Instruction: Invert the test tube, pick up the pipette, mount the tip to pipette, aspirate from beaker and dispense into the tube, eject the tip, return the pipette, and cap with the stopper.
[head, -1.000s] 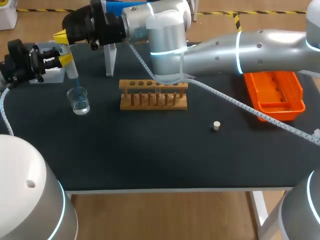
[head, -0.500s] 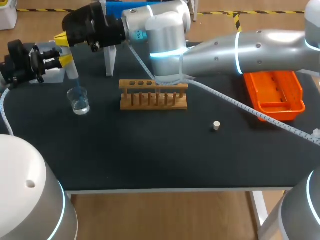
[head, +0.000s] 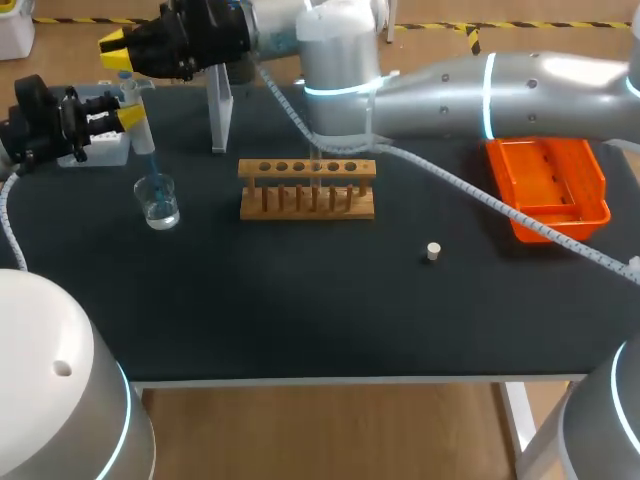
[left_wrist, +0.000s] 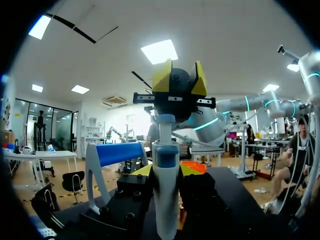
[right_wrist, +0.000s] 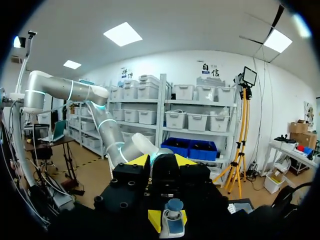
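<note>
Left gripper (head: 125, 118) clamped on the light, slick plastic pipette (head: 141, 132), tip down in the fragile glass beaker (head: 158, 203); I'd hold its stiff barrel, right gripper (head: 118, 50) hovering above the plunger.

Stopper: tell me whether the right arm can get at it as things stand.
Probably yes. The stopper lies alone, nothing over it; the right tool hangs far off above the pipette and would have to swing back.
</note>
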